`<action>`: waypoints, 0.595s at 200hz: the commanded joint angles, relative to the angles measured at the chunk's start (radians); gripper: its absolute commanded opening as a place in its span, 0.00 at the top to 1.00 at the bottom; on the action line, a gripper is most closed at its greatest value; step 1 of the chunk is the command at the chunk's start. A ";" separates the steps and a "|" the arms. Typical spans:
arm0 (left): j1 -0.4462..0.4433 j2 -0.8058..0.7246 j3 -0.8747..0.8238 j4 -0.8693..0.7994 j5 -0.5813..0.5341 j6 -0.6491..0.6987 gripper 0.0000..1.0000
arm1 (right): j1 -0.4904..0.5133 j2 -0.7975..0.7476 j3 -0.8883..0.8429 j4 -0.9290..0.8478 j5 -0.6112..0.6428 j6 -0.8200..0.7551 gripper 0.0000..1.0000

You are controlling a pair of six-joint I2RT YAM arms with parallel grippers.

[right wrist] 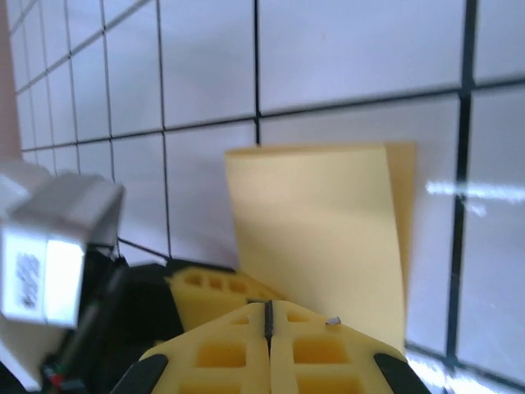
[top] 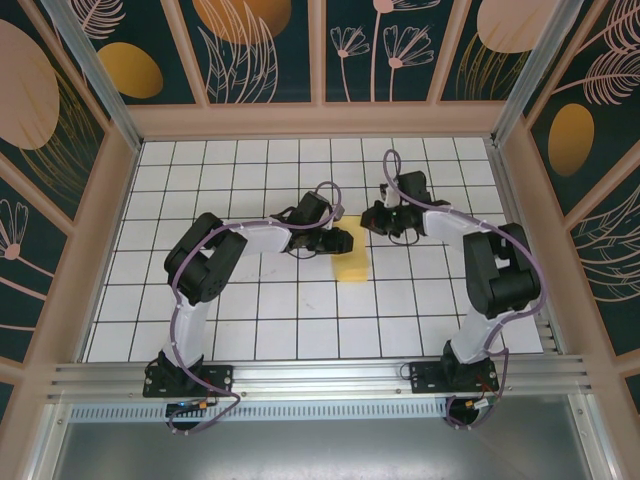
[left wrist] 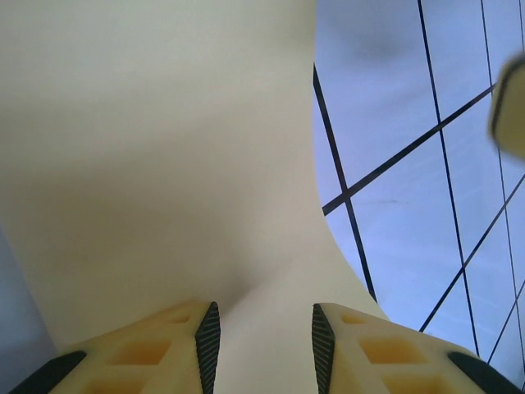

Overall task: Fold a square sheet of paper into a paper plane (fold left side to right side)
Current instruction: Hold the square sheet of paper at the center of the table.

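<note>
The yellow sheet of paper [top: 353, 265] lay folded on the white gridded worktop [top: 250, 320], close to its middle and a little right of centre. From above it looked like a narrow upright rectangle. In the right wrist view [right wrist: 320, 238] two layers showed, the upper one stopping short, so a thin strip of the lower layer ran along one long edge.

The left hand [top: 338, 240] sat over the middle of the sheet's left edge. In its own camera [left wrist: 267, 328] its fingers [left wrist: 207, 341] stood partly apart, with the pale paper [left wrist: 164, 164] filling the gap between them and spreading out beyond. Whether they gripped the sheet or only rested on it could not be told.

The right hand [top: 372, 222] was by the sheet's far right corner, to the right of the left hand. Its fingers [right wrist: 230, 353] were pressed fully together [right wrist: 268, 316] with nothing seen between them, the paper lying just past their tips; contact with it could not be judged
</note>
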 commanded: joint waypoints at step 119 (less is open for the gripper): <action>-0.023 -0.036 -0.035 -0.032 0.014 0.016 0.60 | 0.046 0.277 0.096 -0.054 0.065 0.026 0.92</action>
